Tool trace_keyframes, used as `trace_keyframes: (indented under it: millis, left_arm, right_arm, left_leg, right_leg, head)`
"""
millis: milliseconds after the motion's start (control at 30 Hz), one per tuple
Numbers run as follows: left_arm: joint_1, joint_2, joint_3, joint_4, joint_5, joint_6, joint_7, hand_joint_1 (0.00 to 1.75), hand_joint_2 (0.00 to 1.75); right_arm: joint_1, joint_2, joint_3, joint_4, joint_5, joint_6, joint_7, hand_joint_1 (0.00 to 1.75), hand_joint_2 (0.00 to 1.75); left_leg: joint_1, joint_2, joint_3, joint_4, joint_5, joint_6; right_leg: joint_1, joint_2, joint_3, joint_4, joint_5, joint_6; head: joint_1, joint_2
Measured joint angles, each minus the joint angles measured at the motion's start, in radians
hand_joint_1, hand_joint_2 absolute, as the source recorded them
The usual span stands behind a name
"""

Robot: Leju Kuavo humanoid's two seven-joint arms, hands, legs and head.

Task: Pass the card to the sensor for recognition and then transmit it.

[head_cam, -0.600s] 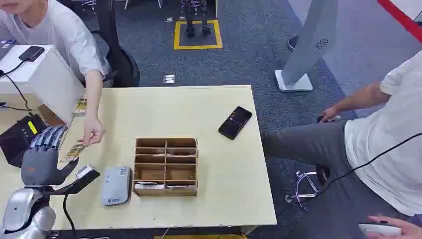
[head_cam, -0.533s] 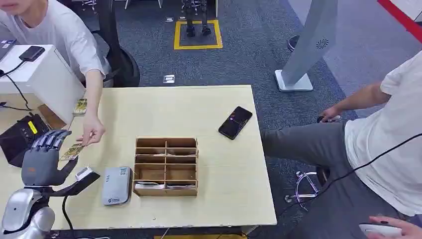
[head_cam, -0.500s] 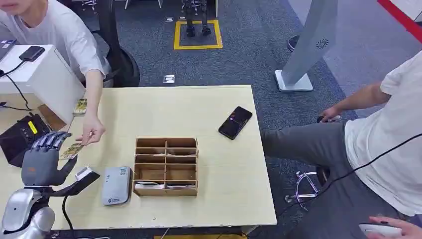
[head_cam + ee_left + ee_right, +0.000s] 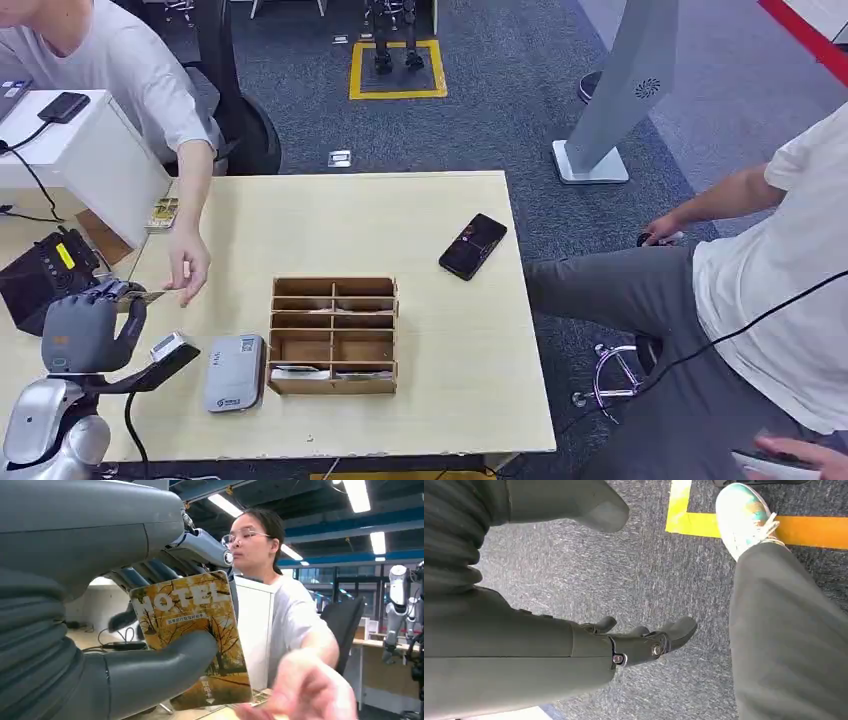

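From my remote station, I see the robot's left hand [image 4: 85, 325] at the table's [image 4: 450, 350] left edge, about nine o'clock from the wooden organizer [image 4: 334, 334], pinching the hotel card [image 4: 192, 635] between its thick grey thumb and its darker fingers [image 4: 200, 547]. The card stands nearly upright in the left wrist view, its autumn-tree face toward the camera; in the head view it pokes out at the hand's one o'clock, edge-on. A seated person's hand [image 4: 188, 266] hovers just beside the card's far end; I cannot tell whether it touches. The grey sensor [image 4: 233, 372] lies flat on the table at the left hand's four o'clock, apart from the card. The right hand [image 4: 644, 642] hangs over the carpet, its fingers loosely apart and holding nothing.
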Motion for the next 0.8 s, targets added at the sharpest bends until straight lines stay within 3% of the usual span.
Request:
trace_keyframes:
  millis: [100,200,233,267,300,367,400,467,533,667,800]
  left_arm:
    - [0.0,0.0,0.0,0.0,0.0,0.0,0.0,1.61,1.75]
    - [0.0,0.0,0.0,0.0,0.002,0.0,0.0,1.57,1.75]
    - [0.0,0.0,0.0,0.0,0.007,0.0,0.0,1.75,1.75]
    - [0.001,0.0,0.0,-0.002,0.024,-0.008,-0.003,1.75,1.75]
    - [0.001,0.0,0.001,-0.003,0.054,-0.028,-0.01,1.75,1.75]
    - [0.004,-0.005,0.005,-0.012,0.158,-0.1,-0.02,1.34,1.75]
    - [0.007,-0.01,0.006,-0.021,0.217,-0.148,-0.022,1.54,1.75]
    - [0.023,-0.021,0.011,-0.047,0.323,-0.248,-0.021,1.69,1.75]
    - [0.049,-0.036,0.013,-0.08,0.402,-0.334,-0.019,1.73,1.75]
    - [0.103,-0.06,0.013,-0.14,0.497,-0.434,0.005,1.54,1.75]
    - [0.135,-0.08,0.014,-0.165,0.53,-0.474,0.024,1.54,1.75]
  right_arm:
    - [0.0,0.0,-0.001,0.0,0.0,0.0,0.0,0.0,1.75]
    - [0.0,0.0,-0.003,0.0,0.0,-0.001,0.0,0.0,1.75]
    - [0.0,0.0,-0.004,0.0,0.0,-0.001,0.0,0.0,1.75]
    - [0.0,0.0,-0.005,0.0,0.0,-0.001,0.0,0.0,1.75]
    - [0.0,0.0,-0.005,0.0,0.001,-0.001,0.0,0.0,1.75]
    - [0.0,0.0,-0.006,0.0,0.001,-0.001,0.0,0.0,1.75]
    - [0.0,0.0,-0.008,0.0,0.0,-0.001,0.0,0.0,1.75]
    - [0.0,0.0,-0.01,0.0,-0.002,-0.001,0.001,0.0,1.75]
    - [0.0,0.0,-0.015,0.0,-0.005,-0.001,0.001,0.0,1.75]
    - [0.001,0.0,-0.024,0.0,-0.009,0.004,0.003,0.0,1.75]
    - [0.0,0.001,-0.034,0.0,-0.011,0.005,-0.003,0.0,1.75]
  left_leg:
    - [0.0,0.0,0.0,0.0,0.0,0.0]
    - [0.0,0.0,0.0,0.0,0.0,0.0]
    - [0.0,0.0,0.0,0.0,0.0,0.0]
    - [0.0,0.0,0.0,0.0,0.0,0.0]
    - [0.0,0.0,0.0,0.0,0.0,0.0]
    - [0.0,0.0,0.0,0.0,0.0,0.0]
    - [0.0,0.0,0.0,0.0,0.0,0.0]
    - [0.0,0.0,0.0,0.0,0.0,0.0]
    - [0.0,0.0,0.0,0.0,0.0,0.0]
    - [-0.001,0.0,0.0,0.0,0.0,0.0]
    - [-0.001,0.0,0.0,0.0,-0.001,0.0]
  right_leg:
    - [0.0,0.0,0.0,0.0,0.0,0.0]
    - [0.0,0.0,0.0,0.0,0.0,0.0]
    - [0.0,0.0,0.0,0.0,0.0,0.0]
    - [0.0,0.0,0.0,0.0,0.0,0.0]
    - [0.0,0.0,0.0,0.0,0.0,0.0]
    - [0.0,0.0,0.0,0.0,0.0,0.0]
    - [0.0,0.0,0.0,0.0,0.0,0.0]
    - [0.0,0.0,0.0,0.0,0.0,0.0]
    - [0.0,0.0,0.0,0.0,0.0,0.0]
    - [0.0,0.0,0.0,-0.001,0.0,0.0]
    - [0.0,0.0,0.0,0.0,0.0,0.0]
  head:
    - [0.0,0.0]
    - [0.0,0.0]
    - [0.0,0.0]
    - [0.0,0.0]
    - [0.0,0.0]
    - [0.0,0.0]
    - [0.0,0.0]
    - [0.0,0.0]
    - [0.0,0.0]
    - [0.0,0.0]
    - [0.0,0.0]
